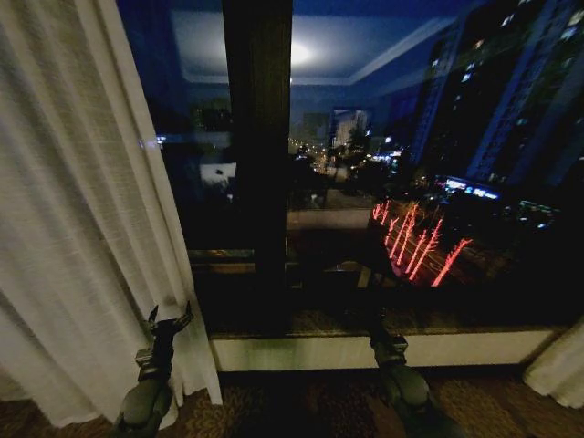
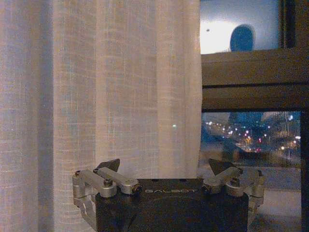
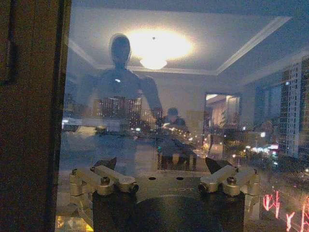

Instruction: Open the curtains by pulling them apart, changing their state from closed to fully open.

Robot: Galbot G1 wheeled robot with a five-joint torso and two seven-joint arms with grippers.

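The left curtain [image 1: 82, 210] is a sheer cream panel hanging bunched at the left side of the window, down to the floor. A small part of the right curtain [image 1: 559, 367] shows at the lower right corner. My left gripper [image 1: 171, 317] stands open just in front of the left curtain's inner edge, low down. In the left wrist view that gripper [image 2: 163, 166] holds nothing, and the pleated curtain [image 2: 96, 96] hangs close ahead. My right gripper [image 1: 383, 336] is low before the window sill. In the right wrist view it [image 3: 160, 164] is open and empty, facing the glass.
The dark window glass [image 1: 411, 164] shows a night city and reflections of the room. A dark vertical window post [image 1: 258, 155] stands in the middle. A pale sill [image 1: 347, 351] runs below the glass, with patterned carpet [image 1: 310, 401] under it.
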